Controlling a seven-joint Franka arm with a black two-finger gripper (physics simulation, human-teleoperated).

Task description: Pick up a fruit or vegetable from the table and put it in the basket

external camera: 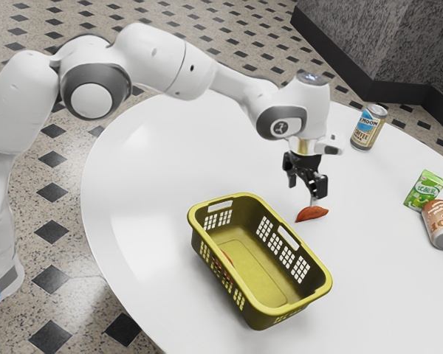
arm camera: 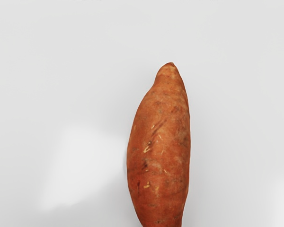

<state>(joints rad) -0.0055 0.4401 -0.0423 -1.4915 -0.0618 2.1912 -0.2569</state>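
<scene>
Sweet potato: rough, rust-orange skin with pale nicks, tapered spindle shape point(arm camera: 160, 151); it lies on the table beside the basket.
Gripper: black, angular point(external camera: 306, 192), fingers apart and empty, above the sweet potato.
Basket: yellow-green, rounded rectangle, slotted walls point(external camera: 260, 300); something red point(external camera: 228, 261) inside, partly hidden.
Table: smooth, glossy white, curved edge point(external camera: 144, 251).
Can: upright cylinder, blue and tan point(external camera: 368, 128).

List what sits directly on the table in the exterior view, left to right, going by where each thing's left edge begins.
Yellow-green basket → reddish-orange sweet potato → blue-and-tan coffee can → green carton → orange-and-white can.
</scene>
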